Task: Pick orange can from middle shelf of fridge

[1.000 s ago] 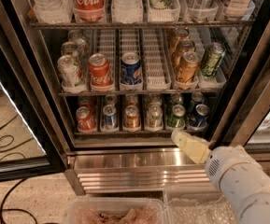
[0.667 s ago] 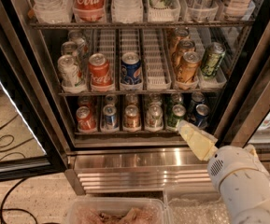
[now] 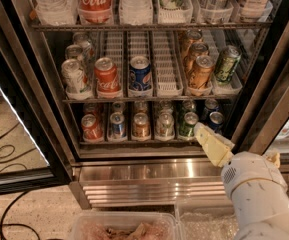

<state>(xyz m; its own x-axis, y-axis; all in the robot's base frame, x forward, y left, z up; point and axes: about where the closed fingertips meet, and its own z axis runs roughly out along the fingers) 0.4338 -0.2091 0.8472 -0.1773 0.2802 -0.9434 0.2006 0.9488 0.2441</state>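
In an open fridge (image 3: 149,174), the orange can (image 3: 200,73) is seen front right on the middle shelf (image 3: 144,99). The gripper (image 3: 211,145) is held lower right, open. Approach is judged in hand, and raising to the can is needed.

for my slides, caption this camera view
End effector low at the fridge, below the orange can on the middle shelf.

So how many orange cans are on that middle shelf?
3, in one row right of centre: the front orange can, a second behind it, a third at the back. Others may be hidden. The tool is lower, by the bottom shelf.
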